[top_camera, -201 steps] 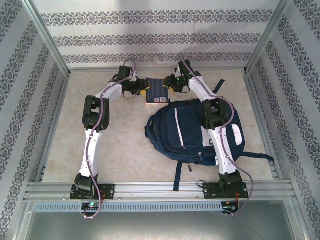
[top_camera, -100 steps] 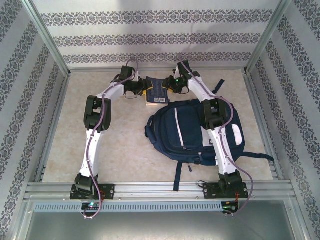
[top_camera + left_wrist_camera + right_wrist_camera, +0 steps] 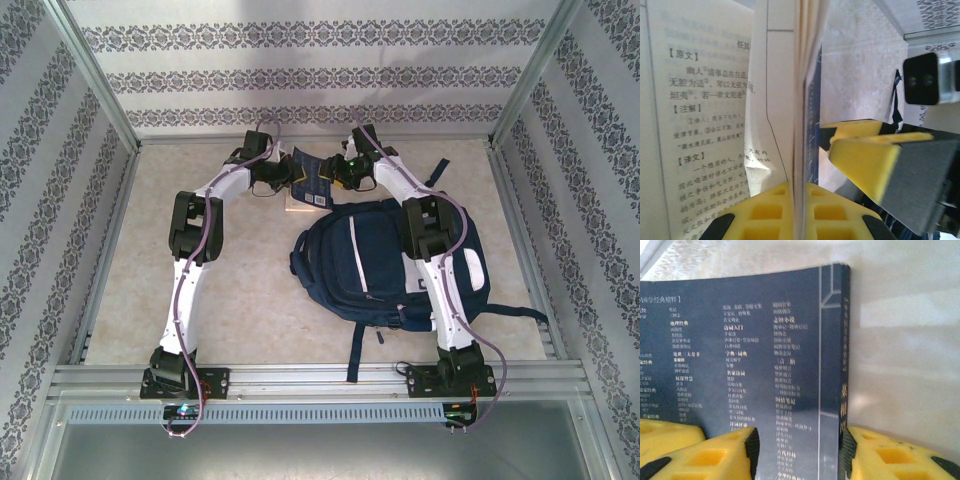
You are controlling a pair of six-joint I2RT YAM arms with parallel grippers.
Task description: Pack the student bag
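The student bag, a navy backpack with white stripes, lies flat at the table's right middle, under my right arm. Just beyond it, a dark blue book is tipped up off the table between my two grippers. My left gripper is shut on the book's edge; up close its yellow fingertips pinch a sheaf of pages, and a printed page falls open to the left. My right gripper stands open against the book's other side. Its two fingers are spread wide in front of the book's cover, the right one beside the spine.
Dark straps trail from the bag toward the front rail and the right rail. Metal frame rails and patterned walls close in the table on three sides. Bare tabletop lies left of my left arm.
The book has risen from lying flat to tipped up. My left gripper has shut on its pages, and my right gripper's jaws have widened. Both wrists have barely moved.
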